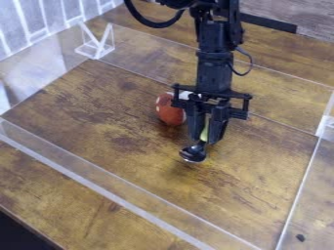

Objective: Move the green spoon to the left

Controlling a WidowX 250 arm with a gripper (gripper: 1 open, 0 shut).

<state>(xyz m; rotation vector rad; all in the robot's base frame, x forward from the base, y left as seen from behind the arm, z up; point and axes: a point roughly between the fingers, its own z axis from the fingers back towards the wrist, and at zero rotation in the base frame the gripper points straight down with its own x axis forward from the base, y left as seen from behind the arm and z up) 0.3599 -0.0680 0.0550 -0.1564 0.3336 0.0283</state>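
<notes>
Brown, grained wood covers the bench [92,117], with a pale strip [98,178] running diagonally across its nearer part and another pale band along the right side of the view. A white angular bracket [96,41] stands by the bench's upper-left edge, near its far corner.

The black robot arm [217,49] comes in from the far edge of the bench, at the top of the view. Its visible lower section hangs almost straight down, well to the right of the bracket, and ends in a wider crosspiece that spreads to both sides just above the fingers. A dark cable [156,18] loops out beside the upper part of the arm, toward the bracket's side. The gripper [204,137] points down toward the wood, and its dark fingers are brought in on the handle of the green spoon [202,135], clamped on it.

Between the fingers a bit of the yellow-green handle shows; the rest is hidden. The shiny bowl sticks out below them, toward the bench's near side. Whether the spoon touches the wood I cannot tell.

Just beside the gripper, on the bracket's side, sits the red-brown toy mushroom [169,109], partly covered by the crosspiece.
</notes>
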